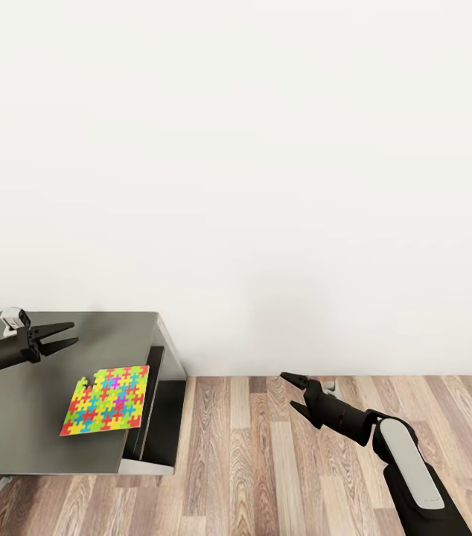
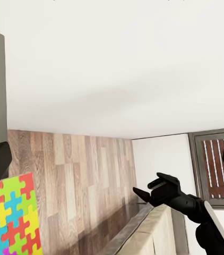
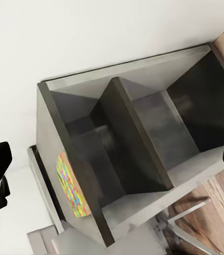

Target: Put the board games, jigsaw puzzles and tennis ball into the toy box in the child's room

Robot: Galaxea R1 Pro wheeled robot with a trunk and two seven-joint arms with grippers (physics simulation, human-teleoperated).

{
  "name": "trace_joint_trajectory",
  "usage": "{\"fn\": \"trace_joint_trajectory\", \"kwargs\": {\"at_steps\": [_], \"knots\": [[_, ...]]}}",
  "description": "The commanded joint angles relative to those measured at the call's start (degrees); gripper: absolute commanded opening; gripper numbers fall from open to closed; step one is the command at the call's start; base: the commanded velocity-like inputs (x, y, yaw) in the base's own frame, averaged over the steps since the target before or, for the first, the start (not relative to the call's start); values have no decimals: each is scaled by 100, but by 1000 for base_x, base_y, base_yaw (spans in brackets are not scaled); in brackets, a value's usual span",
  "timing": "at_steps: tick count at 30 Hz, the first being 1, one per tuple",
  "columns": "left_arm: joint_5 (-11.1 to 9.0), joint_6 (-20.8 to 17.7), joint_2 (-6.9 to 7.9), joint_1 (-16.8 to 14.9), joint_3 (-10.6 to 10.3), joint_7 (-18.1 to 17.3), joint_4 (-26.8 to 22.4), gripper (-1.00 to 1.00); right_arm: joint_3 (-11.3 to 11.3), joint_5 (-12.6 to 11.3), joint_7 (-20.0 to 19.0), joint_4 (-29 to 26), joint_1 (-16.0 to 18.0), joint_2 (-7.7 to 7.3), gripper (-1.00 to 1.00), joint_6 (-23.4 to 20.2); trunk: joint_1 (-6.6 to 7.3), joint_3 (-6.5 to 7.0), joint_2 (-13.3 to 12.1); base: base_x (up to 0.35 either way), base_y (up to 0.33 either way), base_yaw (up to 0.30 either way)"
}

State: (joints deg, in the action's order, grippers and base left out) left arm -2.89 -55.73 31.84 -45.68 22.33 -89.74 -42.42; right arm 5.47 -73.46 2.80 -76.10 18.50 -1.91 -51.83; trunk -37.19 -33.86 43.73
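One jigsaw puzzle (image 1: 106,400) is seen lying flat on a dark-grey desk (image 1: 35,439), close to the desk's front-right corner and just short of its right edge, above the open shelf unit (image 1: 154,417) under that end. The puzzle is square, so no long axis is offered; its sides are turned slightly against the desk's edges. The left gripper (image 1: 65,336) is held over the desk beyond the puzzle, toward the back edge, fingers spread and pointing along the desk toward its right edge, with nothing between them. The puzzle therefore lies nearer the front edge than the fingertips and below them. The right gripper (image 1: 291,391) hangs over the wood floor (image 1: 266,476), well apart from the desk's right edge, fingers likewise parted and empty. The left arm is judged the nearer, with a lowering reach toward the front-right corner called for. Behind stands a plain white wall (image 1: 266,149).
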Motion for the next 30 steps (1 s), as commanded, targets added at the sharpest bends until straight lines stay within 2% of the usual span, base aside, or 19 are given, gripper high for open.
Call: {"fn": "trace_joint_trajectory", "kwargs": {"at_steps": [1, 5, 10, 30], "knots": [[8, -61, 3, -3, -2, -26, -4, 100, 0, -27, -87, -7, 0, -1, 100, -20, -1, 3, 4, 0, 0, 0], [8, -61, 11, -3, -3, -26, -16, 100, -18, 23, -480, -10, -3, 5, 100, -2, -1, 38, 4, 0, 0, 0], [8, -61, 40, -3, 11, -26, -33, 100, -31, 45, -655, -17, -10, 11, 100, 50, -1, 84, 4, 0, 0, 0], [0, -61, 67, -3, 14, -26, -38, 100, -20, 51, -716, -12, -22, 4, 100, 129, -1, 274, 4, 0, 56, 0]]}}
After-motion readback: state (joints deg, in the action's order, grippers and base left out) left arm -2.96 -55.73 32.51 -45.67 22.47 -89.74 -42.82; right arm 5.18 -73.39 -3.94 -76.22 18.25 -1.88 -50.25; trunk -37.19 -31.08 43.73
